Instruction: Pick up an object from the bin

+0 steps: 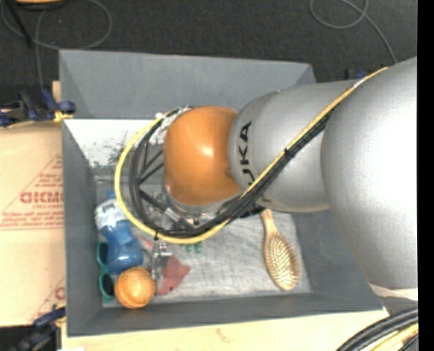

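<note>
Looking down into the grey bin (77,218), I see the arm (326,152) coming in from the right of the frame and covering most of the bin's middle. Its orange wrist cover (195,156) sits just above centre, with yellow and black cables (129,189) looped round its left side. Below the cover, the fingers (160,268) point down towards the lower left of the bin floor. From this angle I cannot tell whether they are apart or together, or whether anything is between them.

The thing nearest to them is a pinkish-red piece (176,275), flat and irregular, lying just to the right of their tips in the lower left of the frame. I cannot tell whether it touches them. An orange ball (135,287) lies just down and left of the tips, against the bin's lower wall. A pair of teal-handled scissors (104,269) lies beside the ball in the lower left corner, and a blue bottle with a white label (118,234) lies just above that. A wooden hairbrush (281,258) lies well apart, at lower centre-right, bristles up.
</note>
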Robot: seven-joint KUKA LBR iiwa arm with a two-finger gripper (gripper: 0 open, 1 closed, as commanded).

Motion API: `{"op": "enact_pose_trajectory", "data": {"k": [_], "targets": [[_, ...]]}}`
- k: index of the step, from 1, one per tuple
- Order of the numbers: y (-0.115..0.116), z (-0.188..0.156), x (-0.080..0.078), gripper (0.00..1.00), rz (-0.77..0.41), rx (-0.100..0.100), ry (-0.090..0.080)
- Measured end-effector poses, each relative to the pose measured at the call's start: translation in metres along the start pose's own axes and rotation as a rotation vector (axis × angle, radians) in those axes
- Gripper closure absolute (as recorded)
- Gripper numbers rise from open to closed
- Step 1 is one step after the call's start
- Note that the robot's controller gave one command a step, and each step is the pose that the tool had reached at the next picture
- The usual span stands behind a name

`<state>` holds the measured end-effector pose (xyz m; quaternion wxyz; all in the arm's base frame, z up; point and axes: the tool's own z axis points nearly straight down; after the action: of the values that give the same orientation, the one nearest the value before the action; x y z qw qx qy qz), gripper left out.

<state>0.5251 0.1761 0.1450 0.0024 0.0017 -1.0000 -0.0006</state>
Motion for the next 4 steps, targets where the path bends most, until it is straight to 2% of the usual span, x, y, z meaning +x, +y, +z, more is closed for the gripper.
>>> {"op": "enact_pose_trajectory", "data": {"k": [1, 2, 3, 4], "targets": [[0.000, -0.003, -0.002, 0.00, 0.003, -0.001, -0.007], [-0.016, 0.014, 0.015, 0.00, -0.115, 0.000, -0.011], [-0.035, 0.068, 0.022, 1.00, -0.404, -0.005, -0.033], [-0.035, 0.068, 0.022, 1.00, -0.404, -0.005, -0.033]]}}
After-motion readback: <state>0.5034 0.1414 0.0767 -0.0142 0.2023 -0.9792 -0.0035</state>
